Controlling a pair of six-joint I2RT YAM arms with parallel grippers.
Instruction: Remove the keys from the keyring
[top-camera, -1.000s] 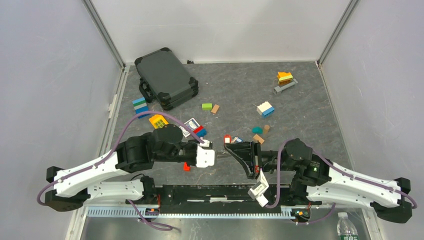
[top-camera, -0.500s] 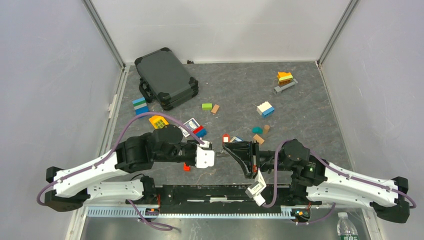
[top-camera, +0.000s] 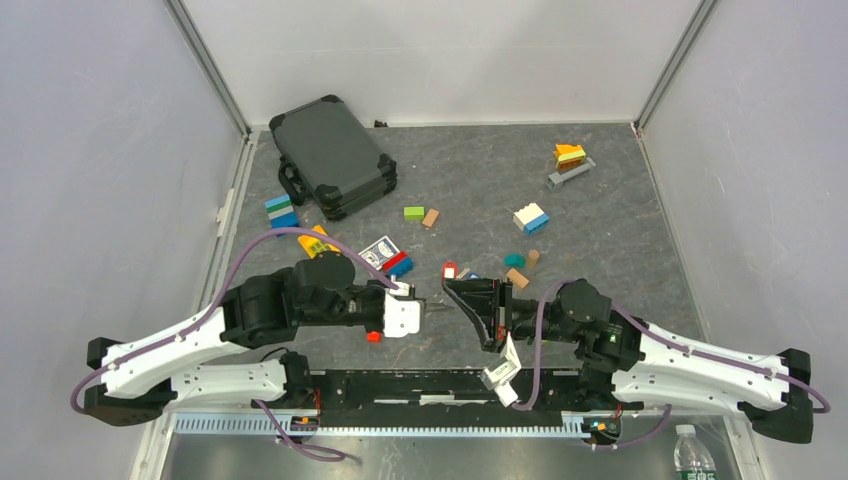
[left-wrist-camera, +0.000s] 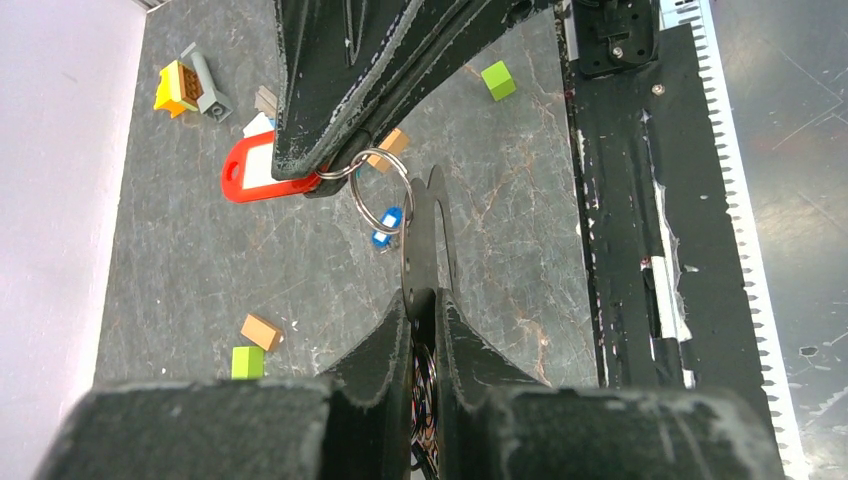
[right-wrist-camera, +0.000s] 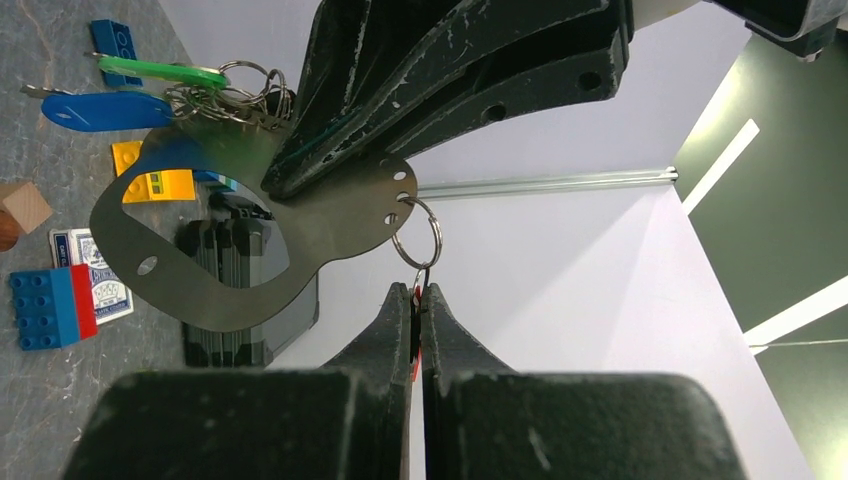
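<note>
The keyring is a flat grey metal loop held in the air between the arms; the left wrist view shows it edge-on. My left gripper is shut on one end of it and appears as black fingers in the right wrist view. A small split ring joins the other end to a red-headed key. My right gripper is shut on that red key. A green key and a blue key hang from a bunch of rings by the left fingers. From above, both grippers meet at the table's middle front.
A dark case lies at the back left and a playing-card box sits behind the left gripper. Coloured bricks are scattered about: white-blue, yellow-orange, green, and a small red one. The black base rail runs along the front.
Both arms have drifted slightly left, the right one also a little away from the front edge. Each keeps its grip, and the keyring is still stretched between them.
</note>
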